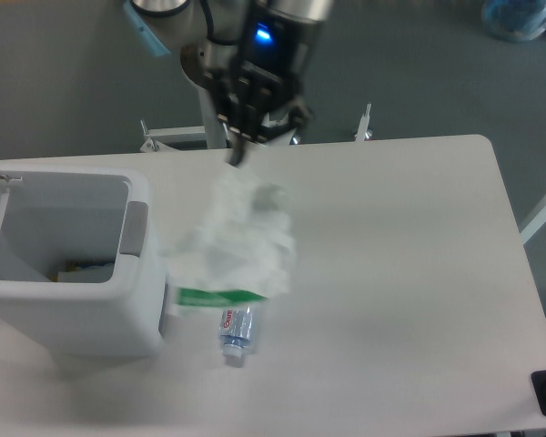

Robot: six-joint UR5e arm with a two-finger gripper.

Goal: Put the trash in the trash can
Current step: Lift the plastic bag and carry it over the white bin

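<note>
Wrapper (pixel 241 241) hangs clear of the bench (pixel 409 273), pinched at its top by the hand (pixel 239 157), at 3 o'clock of the trash can (pixel 68 264). Carry toward 9 o'clock until its trailing green strip clears the rim; release over the opening. Bottle (pixel 237 332) remains.

Wrapper (pixel 241 241) motion-blurred, hides most of bottle (pixel 235 332); arm cut off by top edge.

One fixed camera looks steeply down across the table (pixel 409 273) toward the arm's base (pixel 220 64).
</note>
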